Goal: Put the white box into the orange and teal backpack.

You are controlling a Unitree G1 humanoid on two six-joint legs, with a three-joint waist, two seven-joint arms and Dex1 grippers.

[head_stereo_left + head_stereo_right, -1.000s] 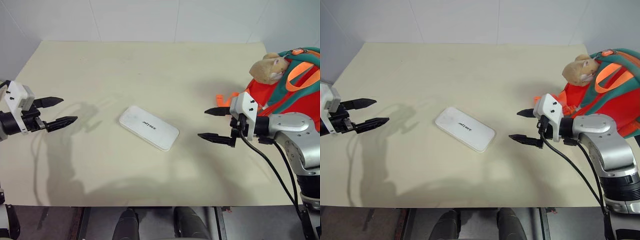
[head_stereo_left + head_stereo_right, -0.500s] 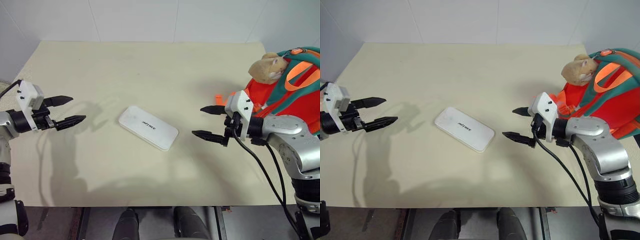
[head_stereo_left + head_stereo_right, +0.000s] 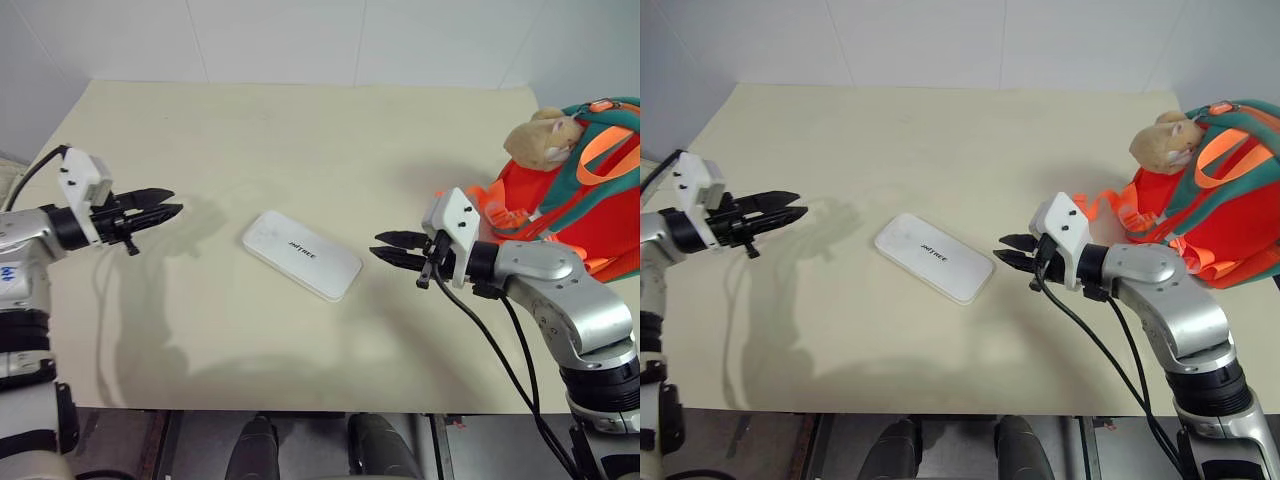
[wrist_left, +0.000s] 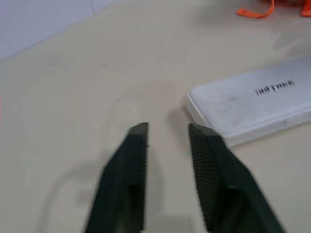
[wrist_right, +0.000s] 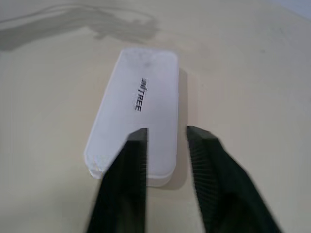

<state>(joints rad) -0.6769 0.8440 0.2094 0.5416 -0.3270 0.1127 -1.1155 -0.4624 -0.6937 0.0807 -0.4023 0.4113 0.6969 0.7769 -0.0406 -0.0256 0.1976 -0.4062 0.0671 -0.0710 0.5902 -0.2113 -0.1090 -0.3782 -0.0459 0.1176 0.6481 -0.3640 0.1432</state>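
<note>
- The white box [image 3: 301,256] lies flat on the desk [image 3: 300,130], near the middle, with nothing holding it.
- Its long side runs on a slant, from the far left end down to the near right end.
- The dark letters on top run along that long side.
- The right gripper [image 3: 388,248] is just beside the near right end of the box, not touching it.
- It points along the desk toward that short end, so the box lies straight ahead of its jaws.
- In the right wrist view its two fingers [image 5: 127,165] stand a little apart, with a thin gap and nothing between them.
- That gap looks thinner than the short end of the box, so the jaws cannot grab it on their own as they are now.
- The left gripper [image 3: 160,205] is well apart from the far left end of the box.
- Its jaws are also a little apart and empty, and the box lies off to one side of where they point.
- So the right arm is the nearer one, but both arms are closing in, and I think they will take the box between them.
- The orange and teal backpack [image 3: 580,190] sits at the right edge of the desk, behind the right arm, with a tan plush charm [image 3: 545,138] on top.
- The box is not in the backpack yet.
- I cannot tell if the backpack is unzipped.
</note>
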